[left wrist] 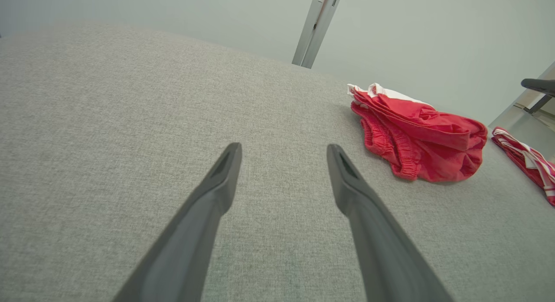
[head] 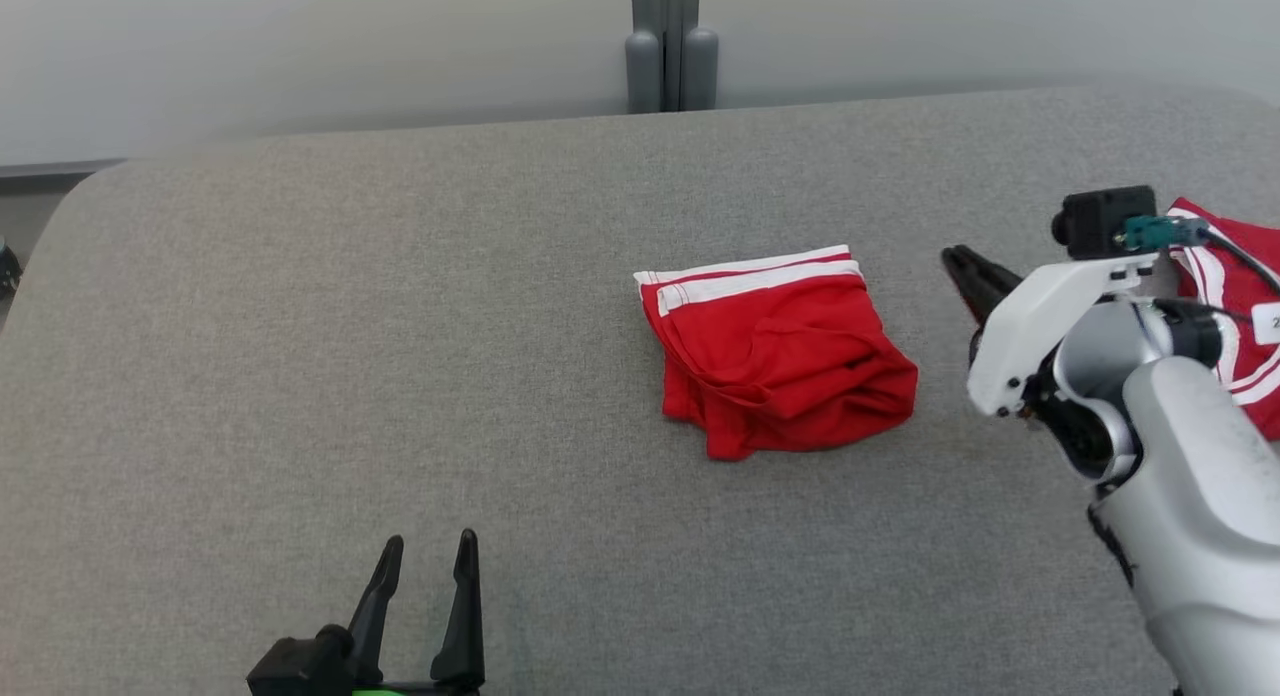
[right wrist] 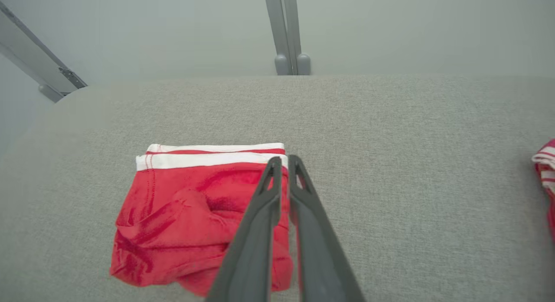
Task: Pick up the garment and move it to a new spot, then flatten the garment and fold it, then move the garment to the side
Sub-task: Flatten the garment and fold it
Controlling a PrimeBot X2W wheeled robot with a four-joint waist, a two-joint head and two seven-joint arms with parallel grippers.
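The red garment [head: 780,361], folded with its 2 white bands at the far edge, lies near the middle of the grey table [head: 300,326]. The right tool [head: 955,258] is near its right side, fingers drawn narrow and holding nothing. The left tool [head: 430,538], spread wide and empty, is well apart at the near edge, and another red-and-white cloth [head: 1240,306] lies at the table's right end.

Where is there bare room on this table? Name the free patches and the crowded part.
Free: the table's left half, from the folded red garment to the rounded left edge; also the far strip behind it. Crowded: the right side, where the right gripper hangs between that garment and a second red garment.
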